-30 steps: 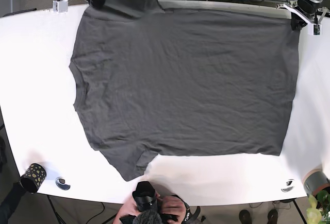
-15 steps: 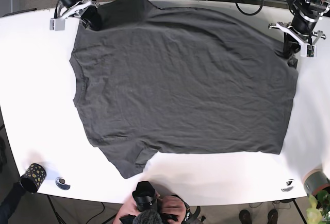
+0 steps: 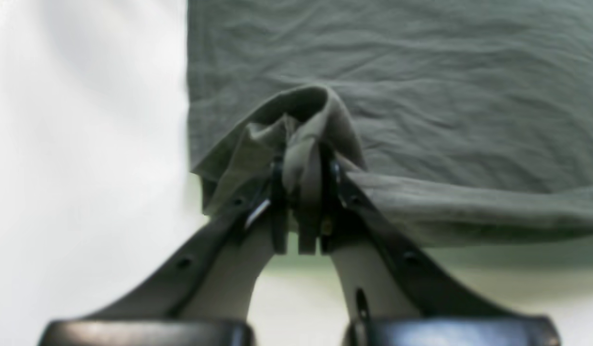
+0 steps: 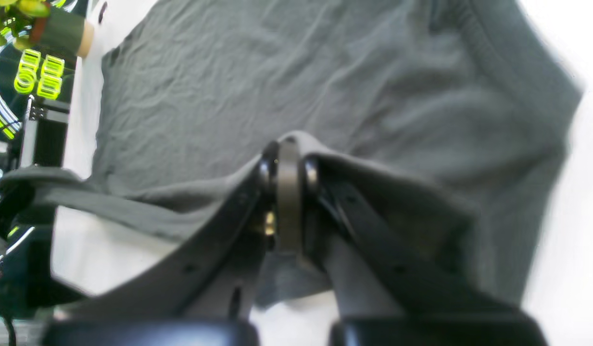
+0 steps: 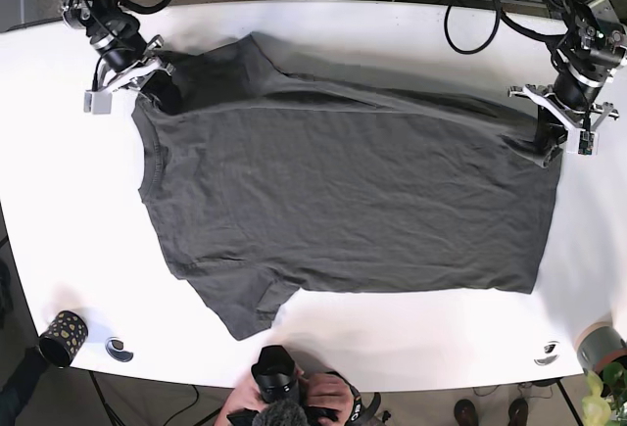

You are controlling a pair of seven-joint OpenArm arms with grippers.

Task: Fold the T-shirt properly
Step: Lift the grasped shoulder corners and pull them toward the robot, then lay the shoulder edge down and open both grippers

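Dark grey T-shirt [image 5: 343,201] lies spread across centre of white worktop [image 5: 59,201], collar toward 9 o'clock, hem toward 3. Right end effector [image 5: 147,81], at approx 10 o'clock in base view, is clamped on a pinch of fabric by the shoulder; wrist view shows cloth squeezed between its pads [image 4: 289,192]. Left end effector [image 5: 558,127], at approx 2 o'clock, grips bunched hem corner [image 3: 303,144]. Far edge is raised off worktop btwn the two grips. Small dark patterned cup [image 5: 63,337] stands at 7 o'clock.

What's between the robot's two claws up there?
Only the gray T-shirt. In the base view its lifted far edge stretches from the right gripper to the left gripper; each pinches a corner.
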